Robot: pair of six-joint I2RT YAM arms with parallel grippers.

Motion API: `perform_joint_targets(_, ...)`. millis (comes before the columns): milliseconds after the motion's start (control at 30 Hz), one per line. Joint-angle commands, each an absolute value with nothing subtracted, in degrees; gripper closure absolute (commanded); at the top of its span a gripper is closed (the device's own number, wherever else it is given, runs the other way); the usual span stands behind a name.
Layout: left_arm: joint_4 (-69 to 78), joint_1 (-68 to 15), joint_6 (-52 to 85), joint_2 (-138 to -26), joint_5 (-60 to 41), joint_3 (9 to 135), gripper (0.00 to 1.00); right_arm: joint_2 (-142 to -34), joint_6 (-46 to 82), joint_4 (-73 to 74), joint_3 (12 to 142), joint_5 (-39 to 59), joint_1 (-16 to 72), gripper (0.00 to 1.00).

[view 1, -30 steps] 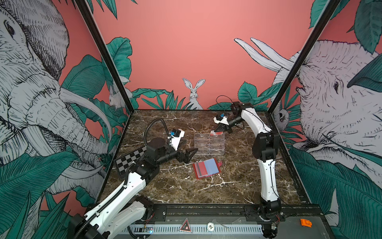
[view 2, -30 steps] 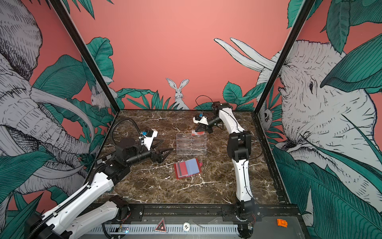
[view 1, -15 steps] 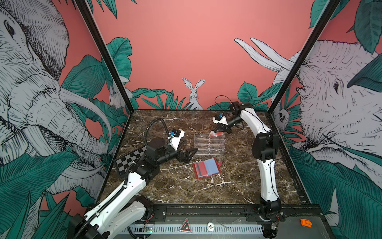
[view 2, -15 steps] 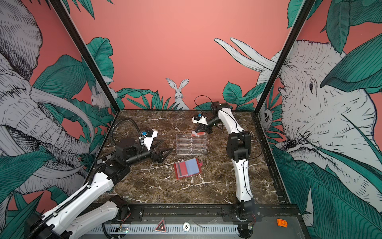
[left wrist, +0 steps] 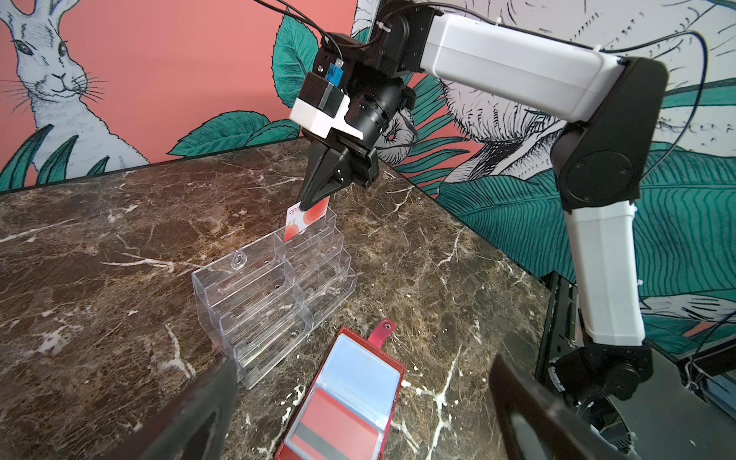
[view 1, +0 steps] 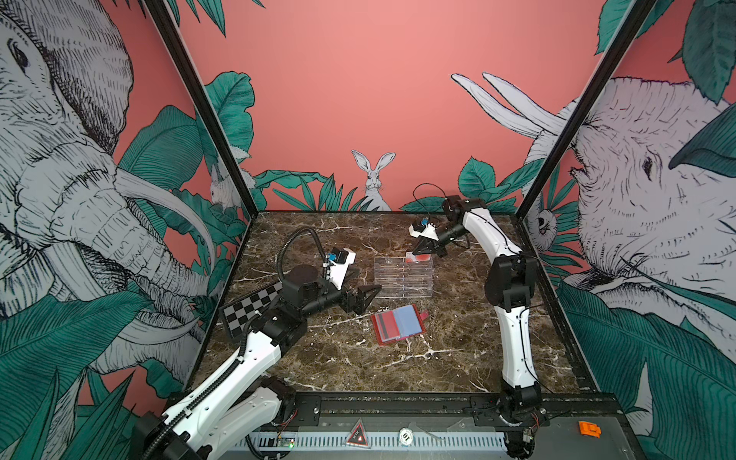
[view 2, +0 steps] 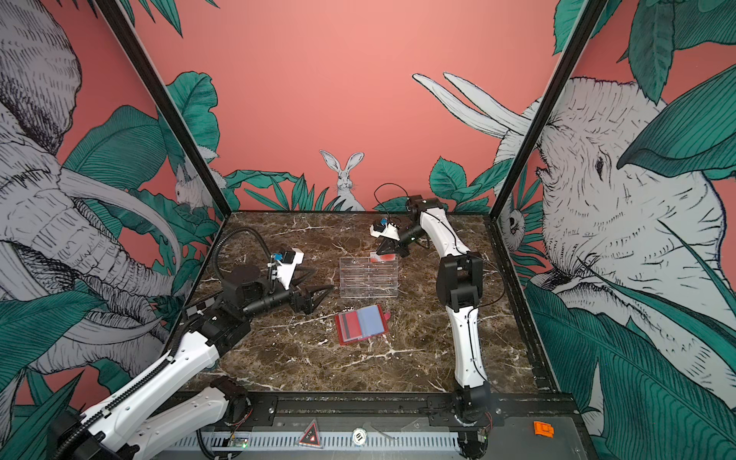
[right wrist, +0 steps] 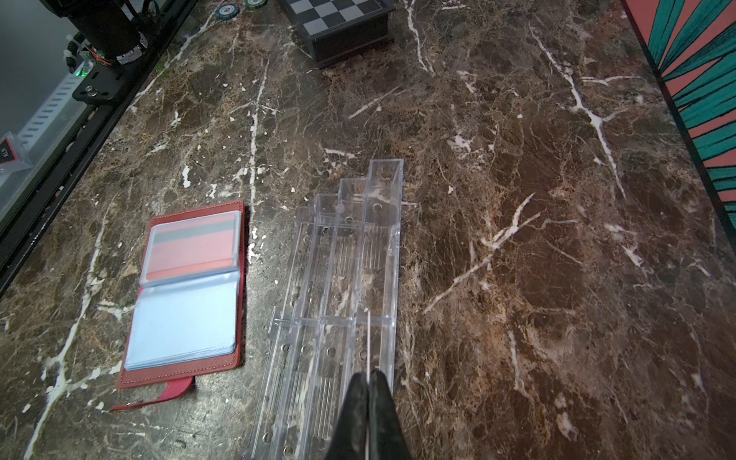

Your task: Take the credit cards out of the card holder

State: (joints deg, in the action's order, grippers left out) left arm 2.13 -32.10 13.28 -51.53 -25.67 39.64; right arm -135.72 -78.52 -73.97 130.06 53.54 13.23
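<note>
Right gripper (left wrist: pixel 306 206) pinches the white card (left wrist: pixel 306 224), which stands upright in the rear tier of the clear acrylic stand (left wrist: pixel 271 294). Left gripper (view 2: pixel 324 278) hangs spread wide beside the stand. On the brown, white-veined marble tabletop (view 1: pixel 338 366), the red card holder (view 1: pixel 380 344) lies open, with the red striped card (view 1: pixel 387 328) in its sleeves. Coral jungle murals with a rabbit (view 1: pixel 374 175) wall the cell.

table (view 1: pixel 458 358): dark brown marble, white veins | card holder (view 1: pixel 398 324): lies open and flat, mid-table | clear tiered stand (view 1: pixel 403 278): stands just behind the holder, not touching | chequered board (view 1: pixel 249 308): left edge, well apart from both
</note>
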Motion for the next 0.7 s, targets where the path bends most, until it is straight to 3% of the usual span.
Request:
perform_joint_targets(0, 3.04, -31.90, 12.39, -50.79, -25.41, 40.19, 0.01, -137.58, -77.17, -74.72, 130.87, 53.29, 13.28, 1.00)
perform_joint_targets(667, 3.35, -31.90, 12.57, -51.23, -25.68, 40.08, 0.01, -138.09, -71.95, -74.19, 130.03, 52.48, 13.35, 1.00)
